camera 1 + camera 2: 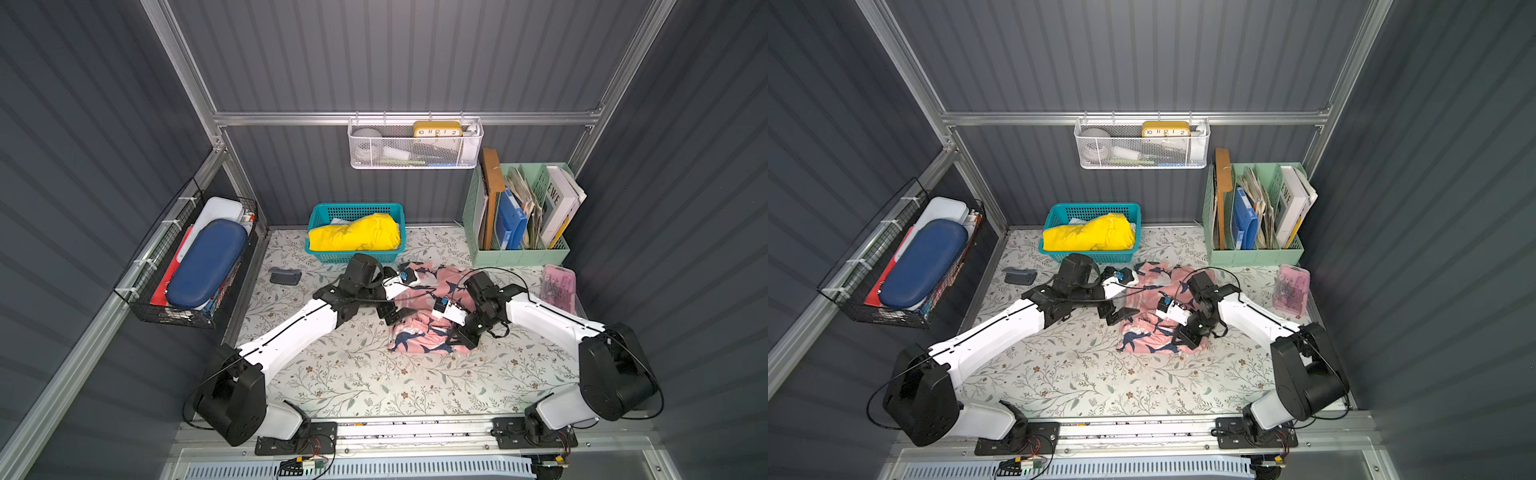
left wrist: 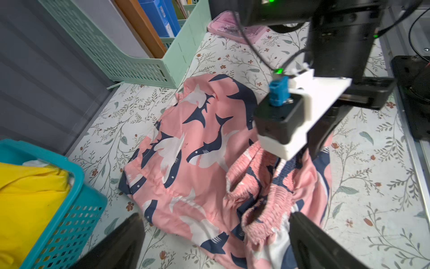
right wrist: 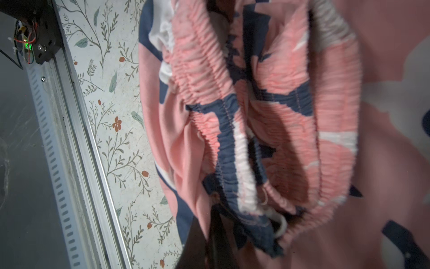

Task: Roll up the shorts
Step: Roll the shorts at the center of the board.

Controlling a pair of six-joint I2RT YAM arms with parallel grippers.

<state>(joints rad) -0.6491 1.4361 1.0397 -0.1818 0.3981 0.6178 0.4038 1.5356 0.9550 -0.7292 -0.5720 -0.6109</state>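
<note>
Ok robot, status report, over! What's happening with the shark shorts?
Left gripper open, at edge of shorts. Right gripper shut on waistband. Bunched, not rolled. Teal basket behind, apart.

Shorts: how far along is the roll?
Done: nothing rolled yet; the shorts lie crumpled. In hand: the right gripper is shut, apparently pinching the bunched waistband; the left gripper hangs open over the fabric. Left: flatten, then the whole roll.

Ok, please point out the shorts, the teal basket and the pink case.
shorts (image 1: 419, 347): in a top view, on the printed fabric at the front.
teal basket (image 1: 328, 255): in a top view, on its front wall.
pink case (image 1: 559, 286): in a top view, on its lid.
</note>
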